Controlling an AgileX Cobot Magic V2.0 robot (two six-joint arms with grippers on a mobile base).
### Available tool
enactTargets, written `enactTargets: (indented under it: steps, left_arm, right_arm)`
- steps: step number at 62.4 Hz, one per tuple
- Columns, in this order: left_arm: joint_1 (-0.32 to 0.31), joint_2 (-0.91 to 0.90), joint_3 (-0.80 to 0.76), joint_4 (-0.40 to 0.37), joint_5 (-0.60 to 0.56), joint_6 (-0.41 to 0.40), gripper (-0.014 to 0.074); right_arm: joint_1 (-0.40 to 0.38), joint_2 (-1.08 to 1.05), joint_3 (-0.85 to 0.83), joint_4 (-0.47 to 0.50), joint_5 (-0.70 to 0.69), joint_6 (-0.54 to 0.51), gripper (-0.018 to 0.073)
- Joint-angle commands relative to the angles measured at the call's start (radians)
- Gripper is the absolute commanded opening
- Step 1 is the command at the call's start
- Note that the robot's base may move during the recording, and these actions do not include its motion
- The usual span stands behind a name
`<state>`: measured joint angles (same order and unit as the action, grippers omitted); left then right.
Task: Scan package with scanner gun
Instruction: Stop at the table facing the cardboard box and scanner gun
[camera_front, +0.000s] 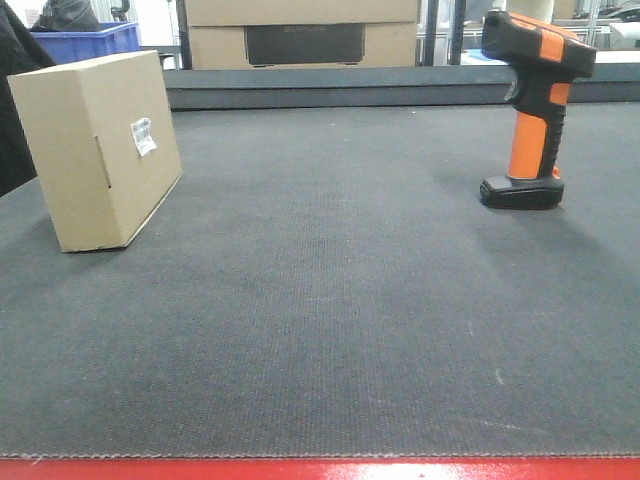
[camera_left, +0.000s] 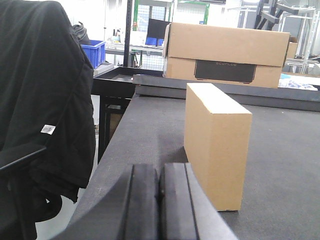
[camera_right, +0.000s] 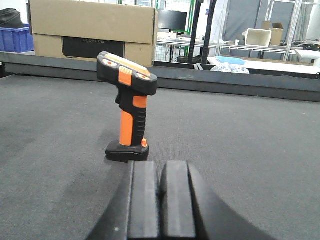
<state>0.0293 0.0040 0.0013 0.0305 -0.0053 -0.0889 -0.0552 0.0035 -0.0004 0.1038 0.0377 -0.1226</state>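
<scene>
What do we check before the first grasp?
1. Scanner gun upright on its base: ok.
2. Scanner gun ahead of right gripper, untouched: ok.
3. Jaws of right gripper open for the grasp: not ok, shut.
4. Jaws of left gripper open: not ok, shut.
5. Package standing on edge, label showing: ok.
6. Print on label legible: cannot tell, too small.
</scene>
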Motion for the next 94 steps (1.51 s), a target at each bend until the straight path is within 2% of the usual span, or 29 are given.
enactTargets:
  steps: [1,19,25,33,43,51,61,72,78,84,94]
  left_arm:
    - [-0.005,-0.004,-0.001,0.004,-0.020,0.002,-0.0111]
    - [-0.005,-0.004,-0.001,0.004,-0.041,0.002,-0.0111]
    - [-0.005,-0.004,-0.043,0.004,0.066,0.002,-0.0111]
    - [-0.005,0.031,-0.192,0.010,0.242,0.007,-0.0111]
    - [-0.005,0.243,-0.426,0.020,0.404,0.050,-0.0111]
    - [-0.007,0.507,-0.629,0.018,0.521,0.066,-0.0111]
    - [-0.007,0.722,-0.787,0.016,0.539,0.066,-0.0111]
    - [-0.009,0.890,-0.893,0.009,0.549,0.066,-0.0111]
    - [-0.044,1.021,-0.992,0.009,0.606,0.066,-0.0111]
    - [-0.091,1.155,-1.128,0.009,0.682,0.049,-0.0111]
    - [-0.138,1.381,-1.367,0.012,0.774,-0.064,-0.0111]
  right_arm:
    - [-0.003,-0.004,0.000,-0.008,-0.017,-0.002,-0.0168]
    - [-0.003,-0.004,0.000,-0.008,-0.017,-0.002,-0.0168]
    - [-0.003,-0.004,0.000,-0.008,-0.017,-0.002,-0.0168]
    - [-0.003,-0.004,0.000,-0.008,-0.017,-0.002,-0.0168]
    - [-0.003,-0.004,0.000,-0.008,-0.017,-0.002,-0.0168]
    - [-0.003,-0.004,0.000,-0.008,-0.017,-0.002,-0.0168]
    - [-0.003,-0.004,0.000,-0.008,-0.017,-0.002,-0.0168]
    - [-0.003,-0.004,0.000,-0.008,-0.017,-0.002,-0.0168]
    - [-0.003,-0.004,0.000,-0.008,-0.017,-0.002,-0.0168]
    - [-0.003,-0.004,0.000,-0.008,-0.017,-0.002,-0.0168]
    - [-0.003,-0.004,0.000,-0.008,-0.017,-0.002,-0.0168]
